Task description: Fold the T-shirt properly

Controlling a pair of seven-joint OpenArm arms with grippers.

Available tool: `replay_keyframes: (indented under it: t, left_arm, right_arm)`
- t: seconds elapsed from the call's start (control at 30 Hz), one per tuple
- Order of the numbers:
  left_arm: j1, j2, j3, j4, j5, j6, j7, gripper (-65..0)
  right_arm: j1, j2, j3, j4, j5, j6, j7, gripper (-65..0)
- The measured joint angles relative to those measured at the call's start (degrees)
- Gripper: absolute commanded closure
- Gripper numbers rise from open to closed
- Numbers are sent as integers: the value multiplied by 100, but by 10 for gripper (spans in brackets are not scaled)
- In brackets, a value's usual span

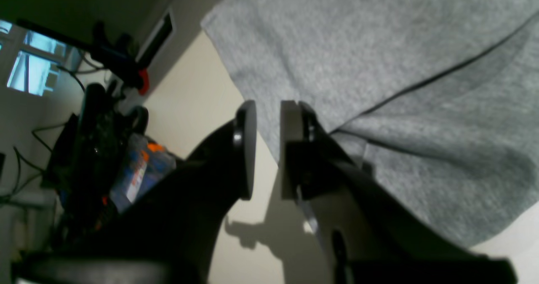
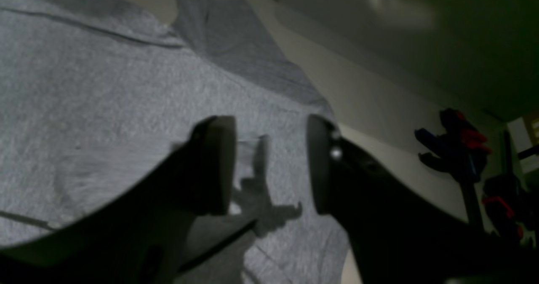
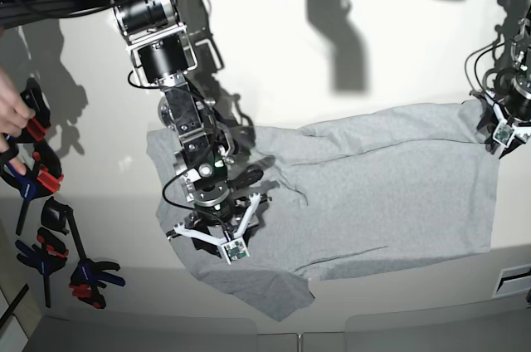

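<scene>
Cream tabletop (image 3: 348,61) carries the light heather-grey cotton T-shirt (image 3: 373,194), spread beneath both grippers. Right gripper (image 2: 269,166) hovers wide, empty; left gripper (image 1: 267,149) stands narrow, beside the hem. Soft, limp, light cloth: pinch edges.

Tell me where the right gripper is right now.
In the base view, the right gripper is left of centre, jaws apart over the T-shirt, near its lower left edge.

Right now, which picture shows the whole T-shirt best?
The base view: the T-shirt lies spread across the table, most edges visible. The left wrist view shows only one corner with a seam; the right wrist view shows a dim patch and one sleeve.
</scene>
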State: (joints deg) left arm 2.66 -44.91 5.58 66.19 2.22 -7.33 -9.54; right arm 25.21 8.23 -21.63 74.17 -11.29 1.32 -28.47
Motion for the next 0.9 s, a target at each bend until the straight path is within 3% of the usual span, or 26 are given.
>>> replay_keyframes:
  t: [0.07,0.2,0.3,0.37,0.5,0.57,0.73,0.9]
  left_arm:
    - [0,-2,0,0,-354,20,328,-92]
    - [2,-2,0,162,-1311,59,1502,-92]
    - [2,-2,0,468,-1937,68,2205,-92]
    - [2,-2,0,706,-2170,68,2365,-92]
    - [2,0,0,1263,-2214,90,2820,-92]
    - [4,79,0,1561,-2229,291,3233,-92]
    - [2,544,0,1917,-2260,850,4063,-91]
    - [7,1073,-2,1534,-2192,866,4393,-91]
  right_arm:
    - [0,2,0,0,0,-2,-22,-269]
    - [33,0,0,0,111,0,-826,-269]
    - [35,4,4,2,411,0,-911,-269]
    - [33,17,2,2,664,2,-914,-269]
    - [9,15,149,2,1005,76,-957,-269]
    - [-96,15,402,7,1108,356,-957,-269]
    - [-553,20,1226,7,1080,935,-970,-269]
    - [-1016,17,1847,7,1071,1189,-916,-268]
